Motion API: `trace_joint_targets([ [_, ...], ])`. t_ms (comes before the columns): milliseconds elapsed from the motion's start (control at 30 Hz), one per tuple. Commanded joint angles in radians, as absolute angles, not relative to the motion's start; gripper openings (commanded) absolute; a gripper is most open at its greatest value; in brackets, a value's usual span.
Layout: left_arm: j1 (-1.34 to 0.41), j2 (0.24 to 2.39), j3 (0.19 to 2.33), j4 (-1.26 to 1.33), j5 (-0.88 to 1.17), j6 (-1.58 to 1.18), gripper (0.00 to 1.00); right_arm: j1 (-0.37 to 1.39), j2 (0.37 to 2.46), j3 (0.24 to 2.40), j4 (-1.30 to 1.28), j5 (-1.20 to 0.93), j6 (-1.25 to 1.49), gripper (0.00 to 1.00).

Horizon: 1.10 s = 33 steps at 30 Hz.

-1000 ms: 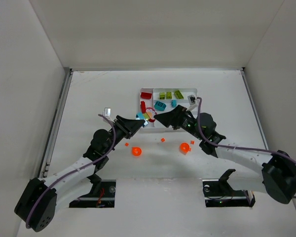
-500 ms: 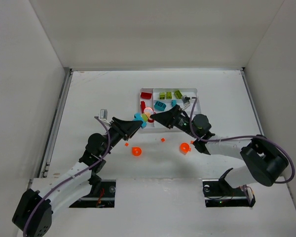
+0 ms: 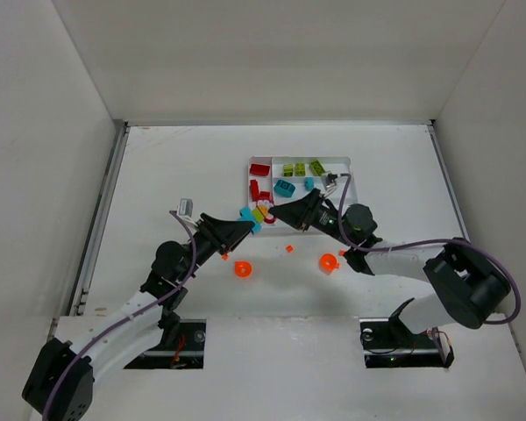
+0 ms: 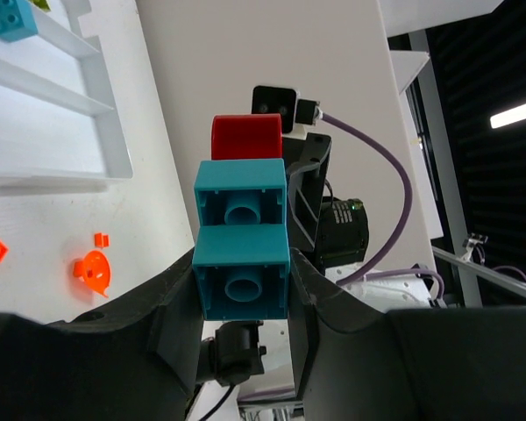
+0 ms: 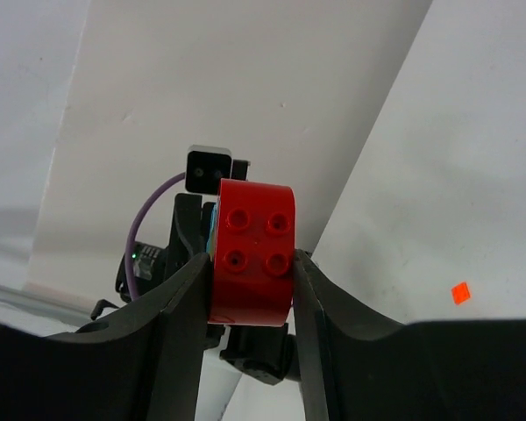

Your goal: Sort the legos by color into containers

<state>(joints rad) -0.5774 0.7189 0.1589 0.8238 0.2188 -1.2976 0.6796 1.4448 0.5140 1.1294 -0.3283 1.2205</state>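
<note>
- Top view: left claw (image 3: 244, 221) and right claw (image 3: 279, 210) meet at the tray's (image 3: 346, 160) near corner; the bricks between them are probably one stack.
- Left wrist: the claw is clamped on the teal brick (image 4: 241, 254), with the red brick (image 4: 247, 138) stuck on its end.
- Right wrist: the claw is clamped on the red brick; pull straight apart, grips firm.

My left jaws on a long brick (image 4: 241, 263), my right jaws on a four-stud brick (image 5: 252, 250) touching its far end, just before the tray's (image 3: 333, 159) near-left corner, two rounded pieces (image 3: 242, 269) on the table (image 3: 175, 167) nearer me

A teal brick (image 4: 241, 254) touches a red brick (image 5: 252, 250), raised beside the white tray (image 3: 344, 163).
</note>
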Motion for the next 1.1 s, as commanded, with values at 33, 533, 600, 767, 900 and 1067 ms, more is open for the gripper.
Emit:
trace_joint_targets([
  [33, -0.518, 0.666, 0.118, 0.842, 0.235, -1.295, 0.15, 0.593, 1.338, 0.505, 1.163, -0.310, 1.212, 0.29],
  [533, -0.423, 0.595, 0.130, 0.749, 0.281, -1.276, 0.15, 0.614, 1.344, 0.548, 0.954, -0.213, 1.077, 0.29],
  [600, -0.424, 0.609, 0.129, 0.753, 0.279, -1.269, 0.15, 0.620, 1.341, 0.545, 0.945, -0.203, 1.068, 0.29],
  [767, -0.438, 0.650, 0.133, 0.758, 0.265, -1.236, 0.15, 0.643, 1.316, 0.505, 0.910, -0.166, 1.039, 0.29],
  [900, -0.470, 0.687, 0.137, 0.749, 0.241, -1.187, 0.16, 0.663, 1.290, 0.476, 0.850, -0.123, 1.006, 0.29],
  [1067, -0.525, 0.700, 0.150, 0.747, 0.187, -1.157, 0.16, 0.728, 1.255, 0.446, 0.723, -0.062, 0.977, 0.30],
])
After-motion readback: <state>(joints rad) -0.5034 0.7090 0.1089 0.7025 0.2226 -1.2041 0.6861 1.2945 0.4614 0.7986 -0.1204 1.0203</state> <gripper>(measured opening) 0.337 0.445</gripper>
